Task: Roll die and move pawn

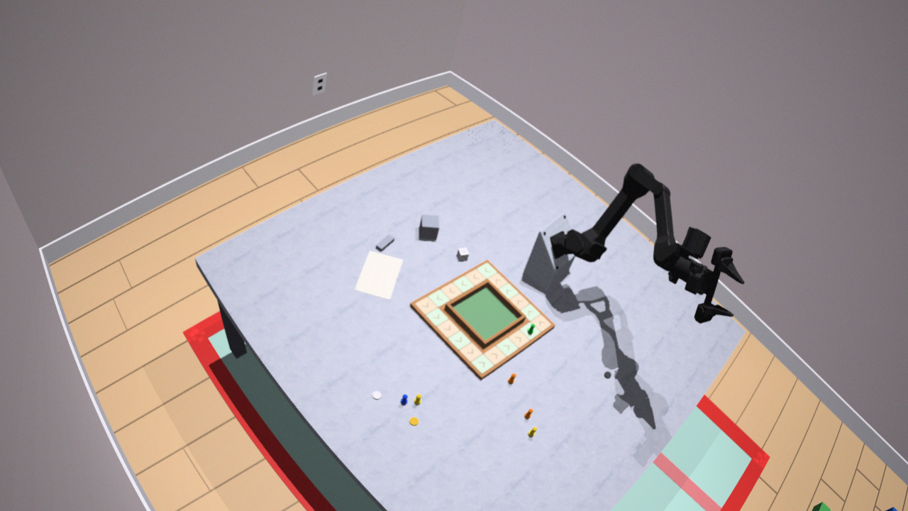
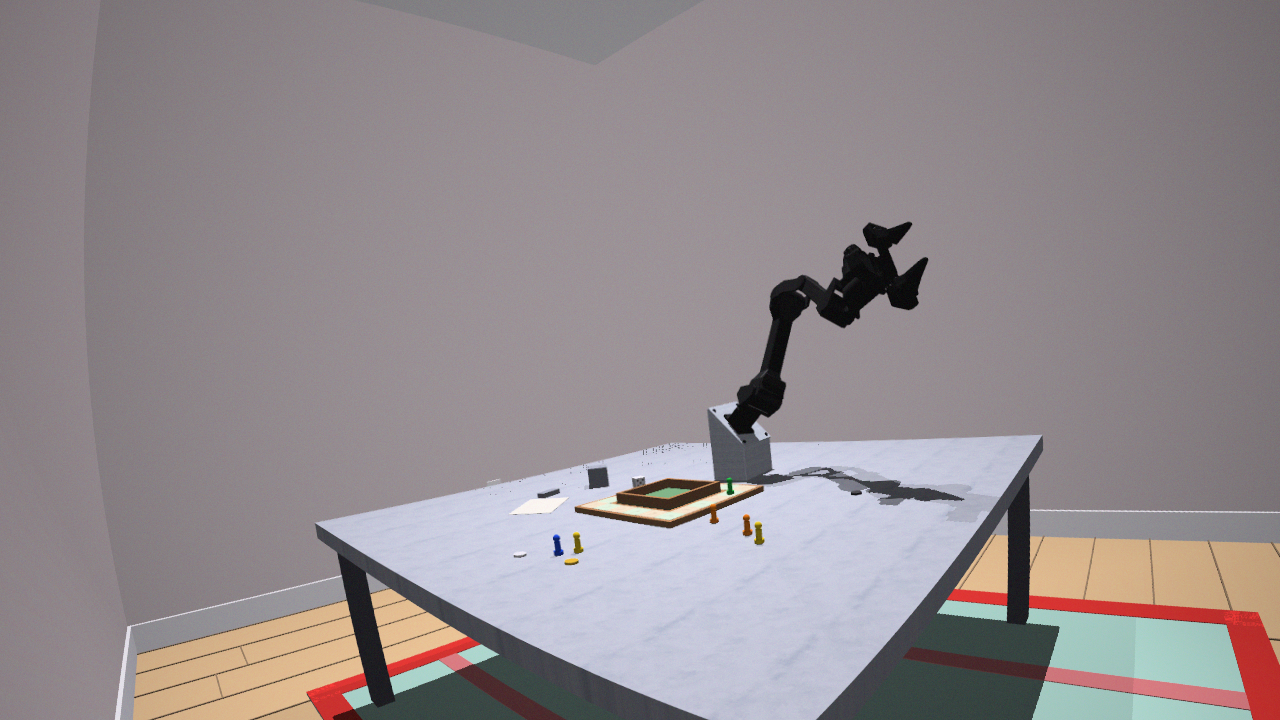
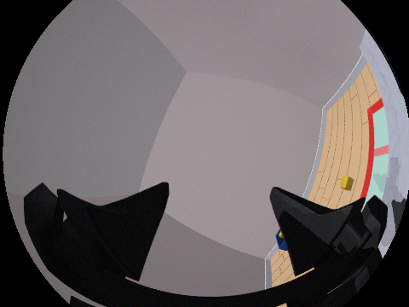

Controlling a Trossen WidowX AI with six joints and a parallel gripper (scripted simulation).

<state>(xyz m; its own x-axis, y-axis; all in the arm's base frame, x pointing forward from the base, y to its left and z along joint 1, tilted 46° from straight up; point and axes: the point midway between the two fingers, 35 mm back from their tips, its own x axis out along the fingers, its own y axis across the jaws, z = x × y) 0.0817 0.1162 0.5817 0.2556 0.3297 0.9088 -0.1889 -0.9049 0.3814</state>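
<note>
The white die sits on the table beside the board, near its back corner. The board has a ring of pale green and cream squares with arrows around the brown-walled dice tray, whose green floor shows no die. A green pawn stands upright on a green square near the board's right corner. My gripper is open and empty, raised high and far to the right of the board, pointing away from it. The die's pips are too small to read.
Orange pawns, yellow pawns and a blue pawn stand in front of the board. White and yellow discs lie near them. A dark cube, grey block and cream sheet are left of the die.
</note>
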